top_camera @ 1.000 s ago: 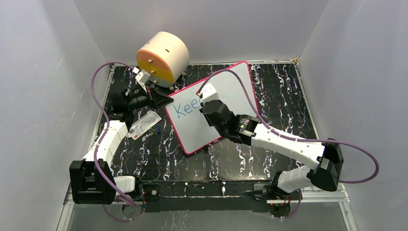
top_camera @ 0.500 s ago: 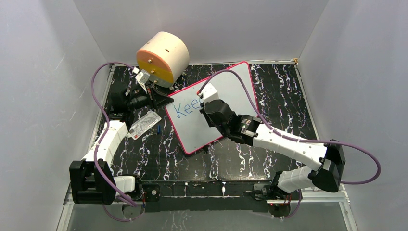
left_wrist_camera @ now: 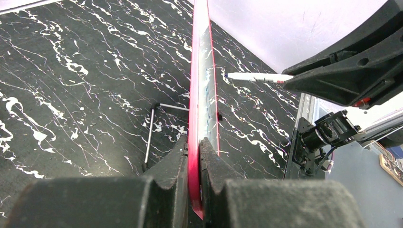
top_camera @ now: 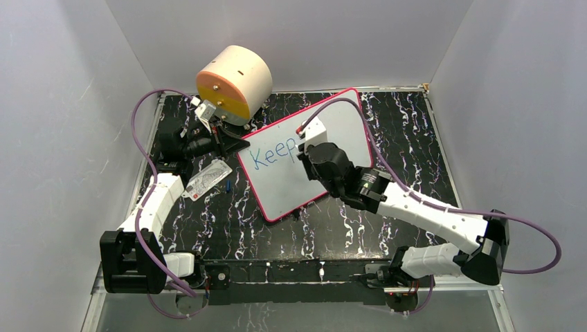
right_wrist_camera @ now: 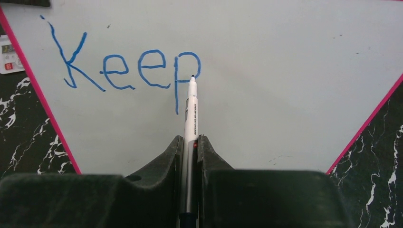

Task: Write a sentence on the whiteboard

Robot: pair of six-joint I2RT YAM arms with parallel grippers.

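The whiteboard (top_camera: 336, 131), white with a pink-red border, stands tilted on the table. My left gripper (top_camera: 239, 143) is shut on its left edge, and the red rim (left_wrist_camera: 199, 95) runs between the fingers (left_wrist_camera: 194, 142). The sentence (right_wrist_camera: 128, 71) reads "Keep" in blue (top_camera: 273, 154). My right gripper (right_wrist_camera: 190, 142) is shut on a white marker (right_wrist_camera: 191, 114). The marker's tip sits at the bowl of the "p". In the left wrist view the marker (left_wrist_camera: 259, 76) points at the board's face with a small gap showing.
A cream and orange cylinder (top_camera: 234, 83) sits behind the left gripper. A small printed card (top_camera: 206, 178) and a blue cap (top_camera: 228, 185) lie left of the board. The board's thin metal leg (left_wrist_camera: 149, 137) rests on the black marbled table (top_camera: 408, 124). Grey walls close in three sides.
The writing has grown from "Kee" to "Keep". My right gripper with the marker has moved right along the board. The left gripper still holds the board's edge.
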